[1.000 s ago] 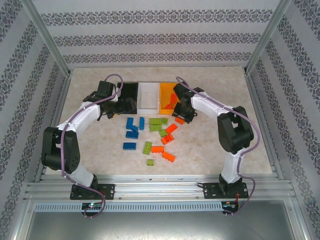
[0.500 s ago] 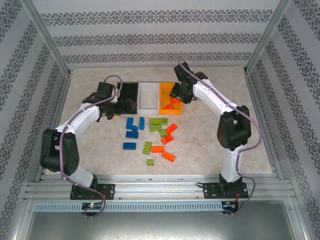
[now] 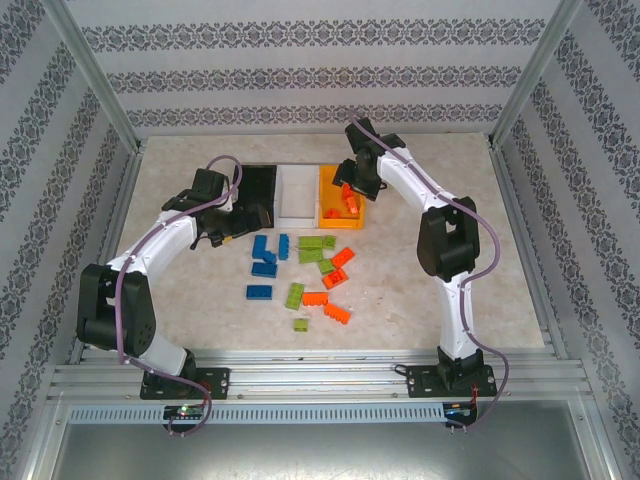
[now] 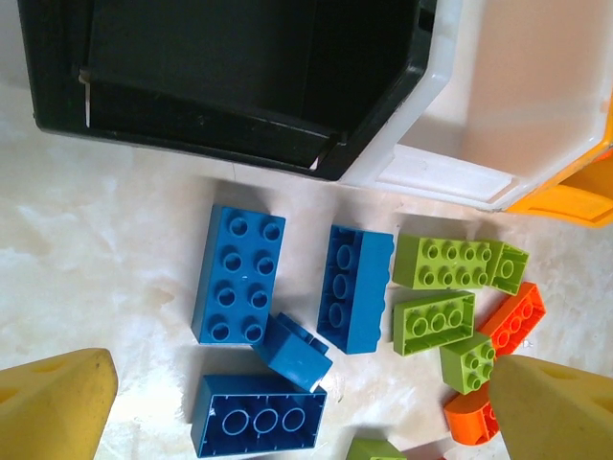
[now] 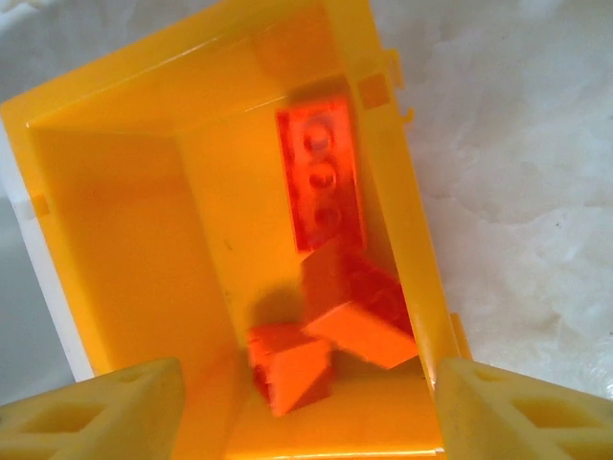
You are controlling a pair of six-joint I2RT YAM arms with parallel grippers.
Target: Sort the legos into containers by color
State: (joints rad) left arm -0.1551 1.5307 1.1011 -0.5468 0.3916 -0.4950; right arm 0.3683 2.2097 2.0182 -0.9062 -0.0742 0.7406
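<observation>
Here, right gripper (image 5: 305, 407) spread wide above orange-red legos (image 5: 323, 177) in orange bin (image 5: 124, 240)

Blue legos (image 4: 237, 276), lime legos (image 4: 445, 264) and orange-red legos (image 5: 321, 177) show with a black bin (image 4: 239, 86), white bin (image 4: 498, 96) and orange bin (image 5: 124, 220).

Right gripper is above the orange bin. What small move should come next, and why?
Probably raise the right gripper and swing it toward the loose orange bricks: its fingers stand open and empty, and orange bricks lie inside the orange bin below it.
</observation>
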